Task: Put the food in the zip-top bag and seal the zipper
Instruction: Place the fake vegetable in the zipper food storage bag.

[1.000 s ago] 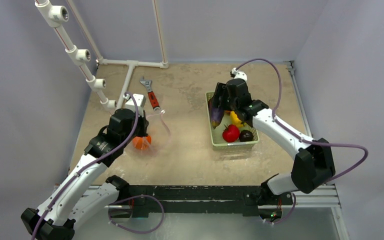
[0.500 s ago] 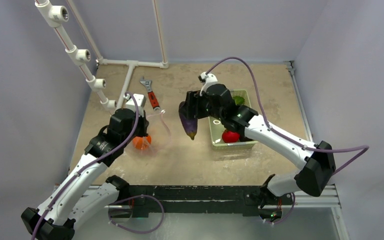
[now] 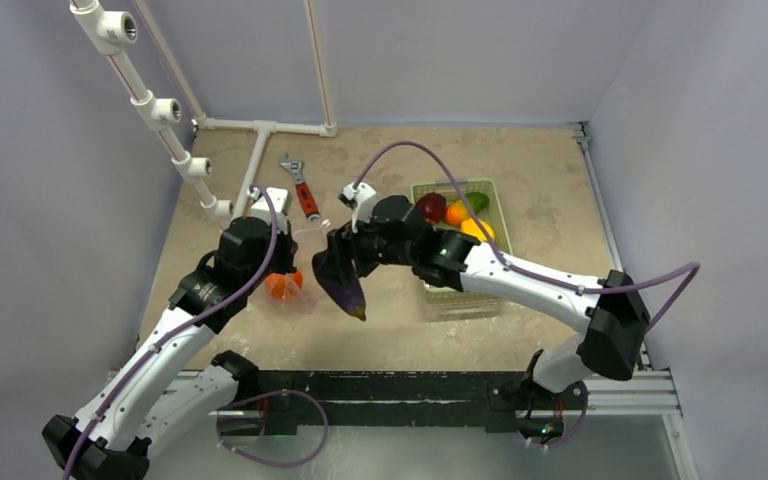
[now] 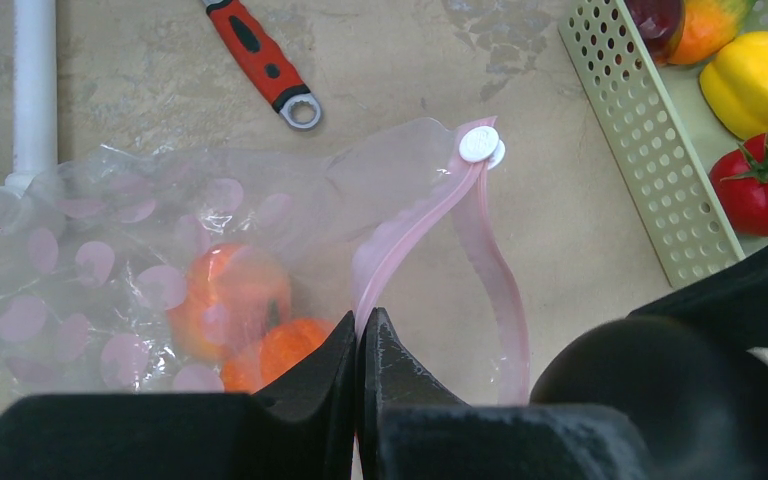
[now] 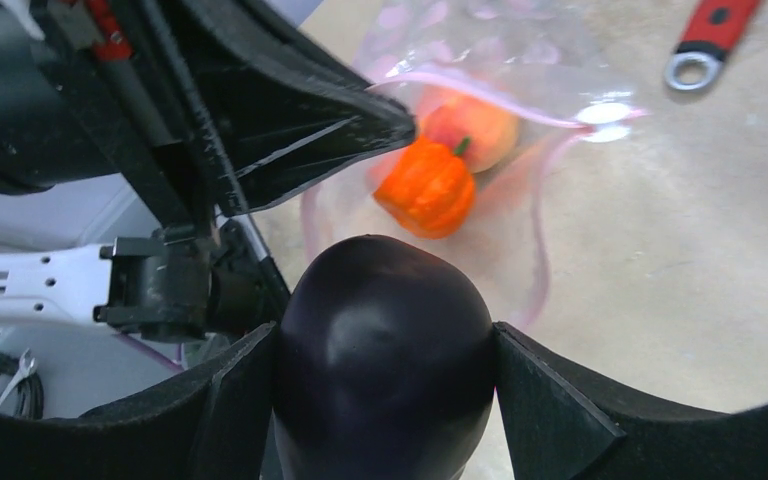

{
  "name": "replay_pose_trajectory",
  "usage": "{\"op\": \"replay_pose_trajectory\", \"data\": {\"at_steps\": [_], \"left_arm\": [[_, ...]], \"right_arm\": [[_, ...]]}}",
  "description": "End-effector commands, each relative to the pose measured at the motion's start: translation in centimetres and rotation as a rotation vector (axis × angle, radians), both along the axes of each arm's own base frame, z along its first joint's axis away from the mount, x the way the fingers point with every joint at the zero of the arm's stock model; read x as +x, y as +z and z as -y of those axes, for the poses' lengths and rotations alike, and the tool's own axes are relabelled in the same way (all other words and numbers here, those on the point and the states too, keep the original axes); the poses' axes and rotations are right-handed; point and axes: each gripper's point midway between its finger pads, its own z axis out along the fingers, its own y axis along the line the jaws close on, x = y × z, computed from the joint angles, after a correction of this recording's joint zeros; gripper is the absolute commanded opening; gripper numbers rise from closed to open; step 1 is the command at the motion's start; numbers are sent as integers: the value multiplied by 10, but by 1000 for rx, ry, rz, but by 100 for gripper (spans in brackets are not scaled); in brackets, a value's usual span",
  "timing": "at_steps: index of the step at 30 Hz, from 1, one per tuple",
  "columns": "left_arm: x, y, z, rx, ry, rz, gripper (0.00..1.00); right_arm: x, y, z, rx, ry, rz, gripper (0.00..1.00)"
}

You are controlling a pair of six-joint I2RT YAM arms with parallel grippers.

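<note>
Clamping the eggplant (image 5: 385, 370) between the right fingers (image 5: 550, 405), zip-top bag (image 4: 90, 230) mouth just ahead; pinching its zipper (image 4: 410, 225) in the tightly closed left fingers (image 4: 390, 380).

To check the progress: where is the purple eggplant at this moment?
In the top view, the eggplant hangs in the right gripper, between the bag to the left and the basket.

Dark purple eggplant (image 5: 385, 340), orange pumpkin (image 5: 428, 187), clear bag (image 4: 110, 230) (pink-spotted)
</note>
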Motion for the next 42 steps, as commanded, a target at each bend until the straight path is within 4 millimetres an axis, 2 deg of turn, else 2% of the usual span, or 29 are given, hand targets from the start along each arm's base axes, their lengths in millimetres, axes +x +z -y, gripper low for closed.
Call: {"op": "replay_pose_trajectory", "data": {"at_steps": [1,12,20,27,33,42], "left_arm": [[5,12,3,-19,-6,54,0],[4,13,4,-24,-16,59,0],[1,20,6,-42,-33,82,0],[1,20,7,-42,-40,81,0],[0,20,6,-43,-40,84,0],[0,20,6,-42,-36,83,0]], "right_arm": [[-7,29,-28,91,89,51,26],[9,4,-48,60,28,-11,31],[22,-11,-59,16,-13,-46,39],[34,-27,-64,-15,-68,-62,53],[49,-34,-64,-20,-140,-67,74],[54,-23,-61,8,-159,-45,99]]}}
